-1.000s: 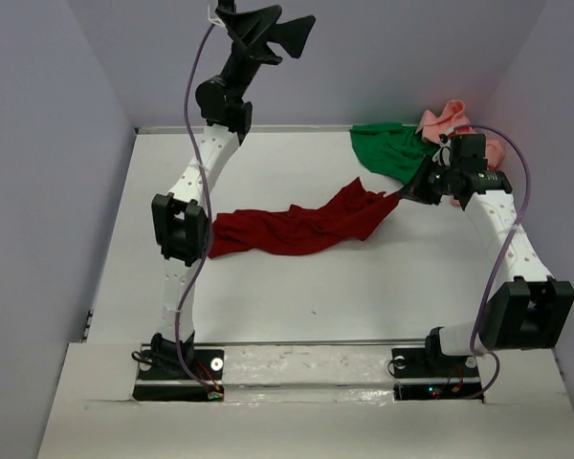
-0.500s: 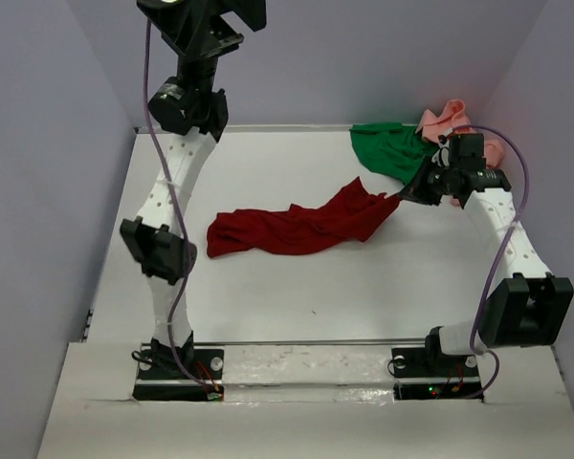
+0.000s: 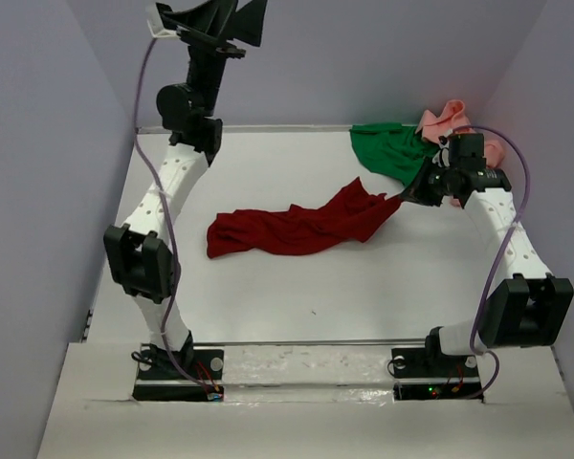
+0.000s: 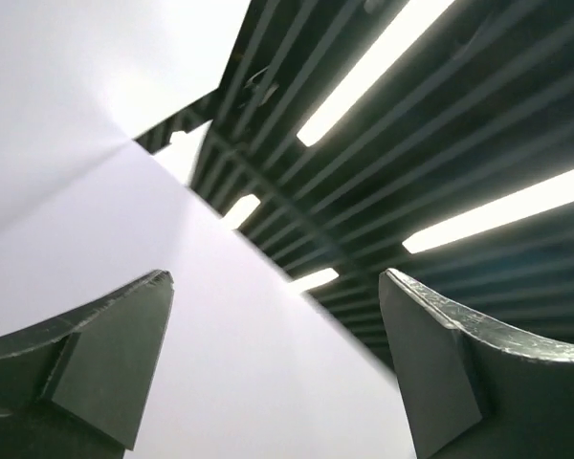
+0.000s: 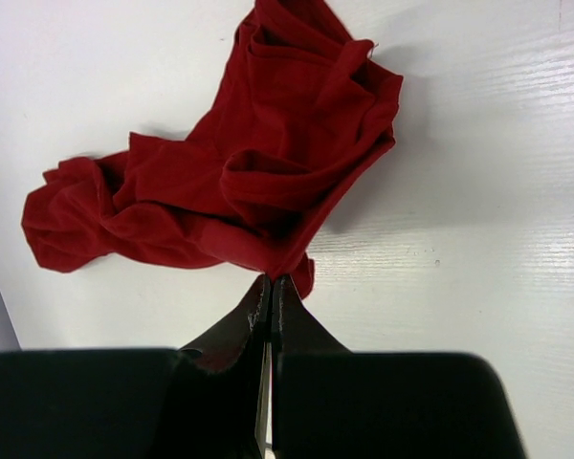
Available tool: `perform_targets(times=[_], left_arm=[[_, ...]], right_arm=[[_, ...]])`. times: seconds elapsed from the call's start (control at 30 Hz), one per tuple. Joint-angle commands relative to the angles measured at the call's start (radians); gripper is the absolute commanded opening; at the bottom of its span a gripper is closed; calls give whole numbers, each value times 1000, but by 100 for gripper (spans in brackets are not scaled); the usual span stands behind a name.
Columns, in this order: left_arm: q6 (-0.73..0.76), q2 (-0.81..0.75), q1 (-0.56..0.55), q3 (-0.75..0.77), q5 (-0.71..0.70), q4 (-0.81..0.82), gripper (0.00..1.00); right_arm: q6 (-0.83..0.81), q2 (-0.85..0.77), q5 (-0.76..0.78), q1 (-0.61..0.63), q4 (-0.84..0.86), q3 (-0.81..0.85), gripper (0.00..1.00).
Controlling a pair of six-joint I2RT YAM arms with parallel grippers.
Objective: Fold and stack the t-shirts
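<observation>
The dark red t-shirt [image 3: 297,228] lies stretched and crumpled across the middle of the table. My right gripper [image 3: 402,197] is shut on its right corner, and the right wrist view shows the jaws pinching the dark red t-shirt [image 5: 230,182] at its near edge. The bright green t-shirt [image 3: 387,150] lies crumpled at the back right, with the salmon pink t-shirt [image 3: 447,120] bunched behind it in the corner. My left gripper [image 3: 231,21] is raised high above the back left of the table, open and empty; the left wrist view shows its fingers [image 4: 105,354] apart, pointing at the ceiling.
The white table [image 3: 268,296] is enclosed by pale walls [image 3: 38,191] on the left, back and right. The right arm [image 3: 502,229] reaches over the table's right side. Purple cables [image 3: 158,172] hang along both arms.
My left arm has swung about high above the back left, its gripper now pointing upward and right. The right gripper and the shirts have not moved.
</observation>
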Motion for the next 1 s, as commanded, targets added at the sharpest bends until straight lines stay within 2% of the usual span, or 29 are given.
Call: perform_targets(times=[0.0, 0.03, 0.07, 0.1, 0.13, 0.17, 0.2, 0.3, 0.37, 0.43, 0.47, 0.67, 0.7, 0.77, 0.83, 0.9, 0.97], left_arm=[[465, -239, 16, 192, 174, -128, 99], [553, -244, 10, 227, 223, -252, 99], [698, -253, 1, 267, 234, -312, 99], [769, -263, -2, 271, 236, -359, 99], [831, -283, -7, 265, 215, -452, 99], [968, -327, -19, 236, 192, -494, 99], [1035, -352, -28, 211, 115, -532, 99], [1170, -420, -40, 152, 31, -652, 99], [1231, -352, -40, 259, 7, -947, 99], [1310, -262, -42, 520, -2, -1215, 99], [1328, -253, -43, 531, -20, -1273, 99], [1491, -351, -66, 329, -160, -1387, 99], [1566, -363, -86, 306, -190, -1411, 99], [1665, -363, -146, 295, -320, -1499, 99], [1689, -359, -177, 283, -442, -1548, 99], [1700, -368, -195, 257, -468, -1601, 99], [1648, -382, -195, 240, -542, -1643, 99]], right_arm=[[-13, -13, 13, -6, 11, 53, 0], [-13, -12, 11, -6, 11, 53, 0], [-12, -10, 13, -6, 11, 53, 0], [-12, -12, 13, -6, 13, 53, 0], [-12, -10, 13, -6, 11, 55, 0], [-13, -9, 13, -6, 11, 55, 0], [-16, -7, 13, -6, 11, 55, 0], [-15, -7, 10, -6, 11, 53, 0], [-16, -6, 10, -6, 11, 52, 0], [-16, -4, 10, -6, 11, 50, 0], [-15, -3, 8, -6, 11, 52, 0], [-16, 2, 0, -6, 13, 44, 0], [-15, 3, 0, -6, 11, 42, 0], [-15, 7, -1, -6, 11, 47, 0], [-19, 14, 0, -6, 0, 58, 0], [-21, 25, 2, -6, -4, 76, 0], [-20, 30, -1, -6, -7, 85, 0]])
